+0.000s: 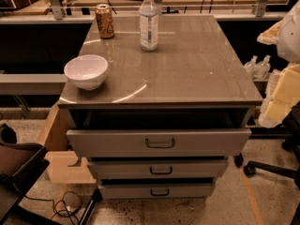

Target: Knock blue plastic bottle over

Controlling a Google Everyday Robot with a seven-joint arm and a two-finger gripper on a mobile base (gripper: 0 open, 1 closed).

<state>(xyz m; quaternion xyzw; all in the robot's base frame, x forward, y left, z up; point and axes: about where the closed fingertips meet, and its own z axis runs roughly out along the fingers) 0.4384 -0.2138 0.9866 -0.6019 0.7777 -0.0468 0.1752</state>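
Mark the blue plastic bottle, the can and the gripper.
blue plastic bottle (149,26): camera view, on its label.
can (105,21): camera view, middle of its side.
gripper (280,100): camera view, at the right edge, on its pale body.

**Desk:** How's the light on your end?

**Me:** Warm and amber. I read it as coming from overhead: the bench (187,64) top carries a pale sheen, with a bright curved streak of glare near its front left corner.

**Desk:** Anything blown out?

**Me:** The white bowl (86,71) is the brightest thing I see, nearly washed out along its rim. The gripper (280,97) at the right edge looks pale and soft, out of focus.

**Desk:** Shadows?

**Me:** Deep ones under the bench top, above the top drawer (159,142), and I get near-black gaps on either side of the bench.
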